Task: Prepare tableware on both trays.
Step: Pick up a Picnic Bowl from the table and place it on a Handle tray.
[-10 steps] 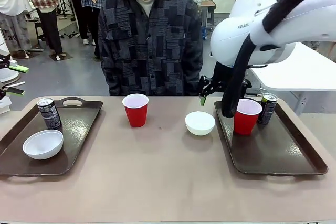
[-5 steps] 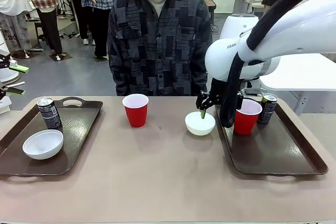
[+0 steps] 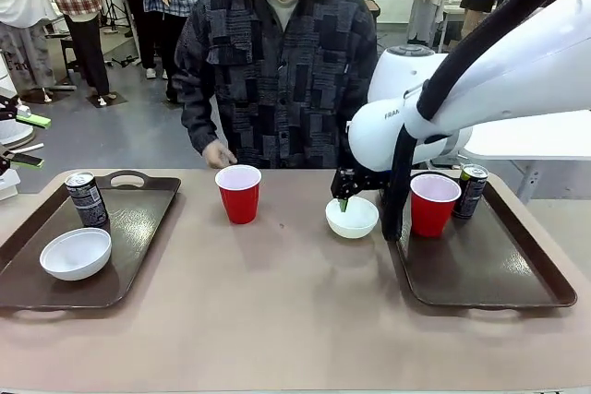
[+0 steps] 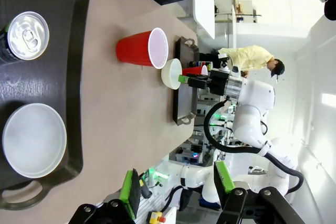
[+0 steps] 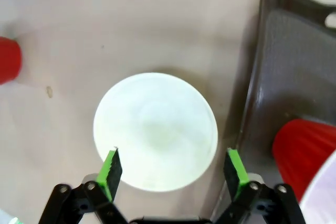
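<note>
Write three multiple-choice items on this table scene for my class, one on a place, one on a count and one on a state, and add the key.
1. Where does the white bowl below the right gripper stand?
A. On the table, beside the right tray
B. Inside that tray
C. On the floor

2. How many red cups are there?
A. One
B. Two
C. Three

3. How does the right gripper stand?
A. Shut on the bowl
B. Shut on a can
C. Open over the bowl

Key:
1 A: the bowl sits on bare tabletop just outside the tray's rim.
2 B: one cup stands on the table and one on the right tray.
3 C: in the right wrist view its fingers stand wide apart above the bowl.
</note>
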### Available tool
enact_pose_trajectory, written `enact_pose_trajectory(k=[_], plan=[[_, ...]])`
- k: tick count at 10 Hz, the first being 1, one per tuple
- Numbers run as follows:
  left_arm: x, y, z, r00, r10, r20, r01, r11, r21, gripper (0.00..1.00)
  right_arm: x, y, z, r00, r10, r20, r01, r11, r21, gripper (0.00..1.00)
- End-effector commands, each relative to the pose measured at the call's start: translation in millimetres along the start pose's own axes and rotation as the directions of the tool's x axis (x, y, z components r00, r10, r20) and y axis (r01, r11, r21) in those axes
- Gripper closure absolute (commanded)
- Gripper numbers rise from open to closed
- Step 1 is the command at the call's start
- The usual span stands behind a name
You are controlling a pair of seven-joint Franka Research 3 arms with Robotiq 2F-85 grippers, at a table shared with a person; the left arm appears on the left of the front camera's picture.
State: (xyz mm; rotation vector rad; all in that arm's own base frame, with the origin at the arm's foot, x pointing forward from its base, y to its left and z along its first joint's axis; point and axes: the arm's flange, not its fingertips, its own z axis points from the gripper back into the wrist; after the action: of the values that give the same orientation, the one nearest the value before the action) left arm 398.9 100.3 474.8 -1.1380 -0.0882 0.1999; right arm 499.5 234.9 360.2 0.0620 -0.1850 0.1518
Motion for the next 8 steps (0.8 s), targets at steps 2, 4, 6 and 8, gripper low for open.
enact_pose_trajectory(k=[2, 4, 6, 8], plan=[[0.9, -2.7, 2.1, 1.0, 0.004, -0.001, -0.004, 1.0, -0.021, 0.25, -3.6, -3.8, -12.3, 0.998, -0.016, 0.056, 0.019, 0.998, -0.056, 0.0], [0.9, -2.7, 2.1, 1.0, 0.004, -0.001, -0.004, 1.0, -0.021, 0.25, -6.5, -11.1, -20.9, 0.998, -0.036, 0.049, 0.039, 0.997, -0.063, 0.0], [0.9, -2.7, 2.1, 1.0, 0.004, -0.001, -0.004, 1.0, -0.021, 0.25, -5.2, -14.7, -27.5, 0.998, -0.043, 0.047, 0.045, 0.999, -0.031, 0.0], [0.9, -2.7, 2.1, 1.0, 0.004, -0.001, -0.004, 1.0, -0.021, 0.25, -2.8, -13.9, -32.4, 0.998, -0.036, 0.048, 0.036, 0.999, -0.01, 0.03]])
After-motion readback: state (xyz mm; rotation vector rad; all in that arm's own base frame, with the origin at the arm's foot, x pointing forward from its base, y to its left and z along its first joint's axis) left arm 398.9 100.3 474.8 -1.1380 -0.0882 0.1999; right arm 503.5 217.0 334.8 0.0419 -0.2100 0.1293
